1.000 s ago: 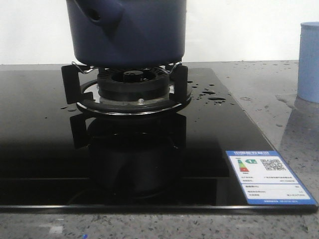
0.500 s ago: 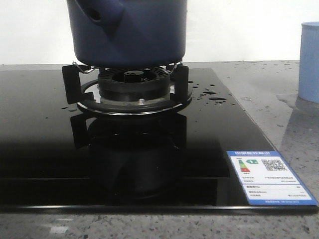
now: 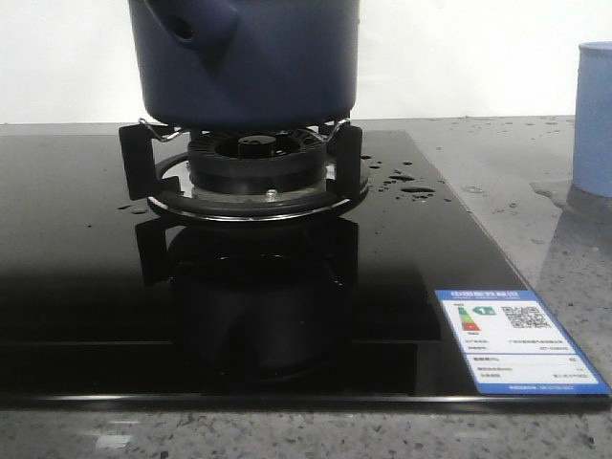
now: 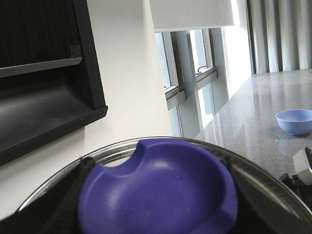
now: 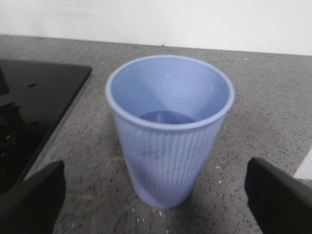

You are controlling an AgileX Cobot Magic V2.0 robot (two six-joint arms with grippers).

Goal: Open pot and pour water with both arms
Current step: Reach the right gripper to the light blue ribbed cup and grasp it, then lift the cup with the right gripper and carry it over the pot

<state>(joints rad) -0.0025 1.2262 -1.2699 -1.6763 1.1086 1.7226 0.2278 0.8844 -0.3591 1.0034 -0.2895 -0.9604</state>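
The pot (image 3: 244, 62) sits on the burner stand (image 3: 244, 177) at the back of the black glass cooktop (image 3: 76, 277), its stubby handle socket turned toward the robot's left. The pale blue cup (image 5: 169, 129) stands upright on the grey counter (image 5: 273, 107), off the cooktop's right edge and well apart from the pot.

In the right wrist view the right gripper (image 5: 156, 204) has its fingers spread wide, one on each side of the cup and not touching it; the cup stands straight ahead between them, its long axis vertical and its mouth open upward. This arm is clearly the nearer one to the cup, so closing on its wall looks like the next step.

The left gripper's own fingers can be made out on either side of what they grip; the left wrist view is filled by a purple knob on a steel-rimmed lid (image 4: 161, 190), which it appears to be holding up, away from the pot.

Drops of water (image 3: 406, 184) lie on the glass just right of the burner. A small blue bowl (image 4: 295, 121) rests far off on the counter. Nothing stands between cup and pot.
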